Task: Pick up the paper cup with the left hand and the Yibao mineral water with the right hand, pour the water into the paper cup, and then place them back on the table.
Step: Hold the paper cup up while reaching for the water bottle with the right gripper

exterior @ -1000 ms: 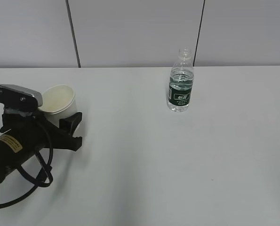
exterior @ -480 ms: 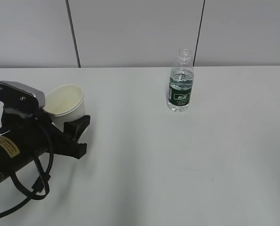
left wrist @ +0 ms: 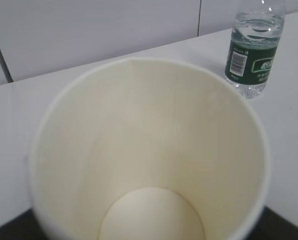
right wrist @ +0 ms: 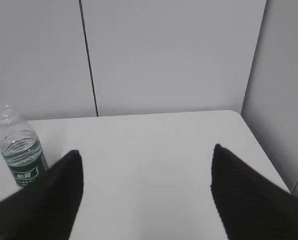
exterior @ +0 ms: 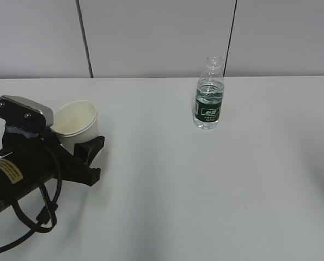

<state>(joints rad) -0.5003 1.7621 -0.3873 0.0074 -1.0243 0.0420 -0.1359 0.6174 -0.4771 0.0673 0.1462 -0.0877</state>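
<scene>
The cream-white paper cup (exterior: 76, 120) sits between the fingers of my left gripper (exterior: 80, 140), which is shut on it at the table's left side. The cup is tilted, its mouth facing up and toward the camera. In the left wrist view the empty cup (left wrist: 149, 150) fills the frame and hides the fingers. The Yibao mineral water (exterior: 209, 99) stands upright and uncapped at the back centre; it also shows in the left wrist view (left wrist: 254, 55). My right gripper (right wrist: 146, 155) is open and empty, with the bottle (right wrist: 21, 152) to the left of its left finger. The right arm is outside the exterior view.
The white table (exterior: 205, 185) ends at a grey panelled wall (exterior: 162, 38) behind. The table's far right corner (right wrist: 236, 114) shows in the right wrist view. A black cable (exterior: 39, 217) loops under the left arm.
My left gripper has moved a little to the right with the cup in it. The bottle has not moved.
</scene>
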